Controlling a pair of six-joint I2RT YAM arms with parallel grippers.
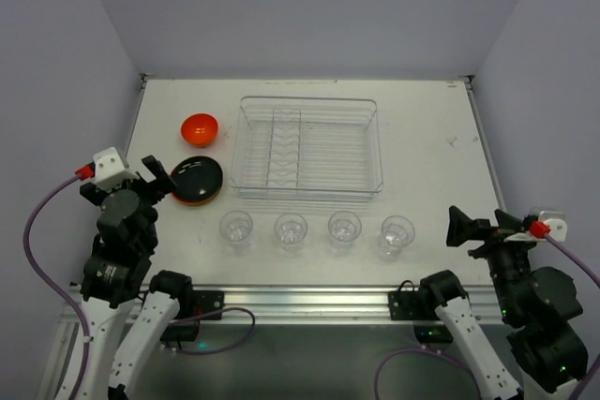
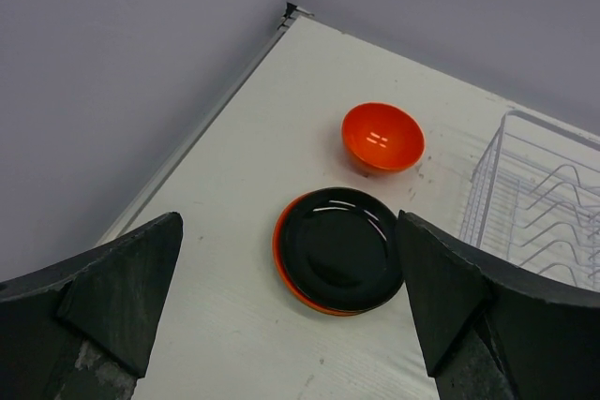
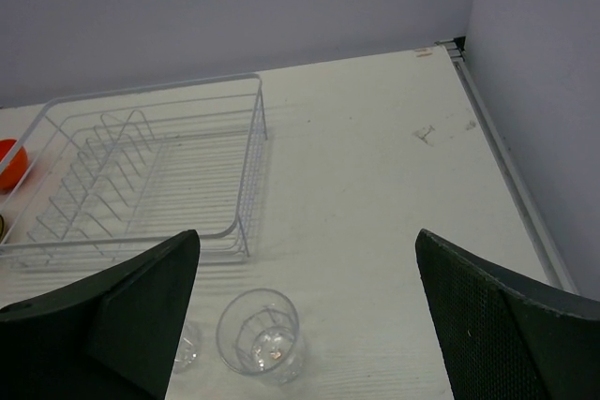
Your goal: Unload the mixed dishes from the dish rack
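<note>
Top external view puts my left pincer [image 1: 157, 182] at the far left, spread wide and holding nothing, its tips well above the table. A black plate lies on top with an orange-red rim showing under it; I cannot tell what else is beneath. A careless swing lower down would shove that stack, or slide the top plate off, toward the orange bowl [image 1: 199, 126] just behind it.

Mid-table stands the rack [image 1: 379, 142], which looks empty to me, so I judge the unloading done. It seems light, and a finger hooked on its rim could drag it across the table [image 1: 431, 128].

In front of it four glasses [image 1: 292, 229] stand upright in a row, between my arms and the rack. Any reach across them risks tipping one into its neighbours.

At the right, my right pincer [image 1: 483, 225] is also wide and empty, near the last glass, which I think is the likeliest to get knocked.
</note>
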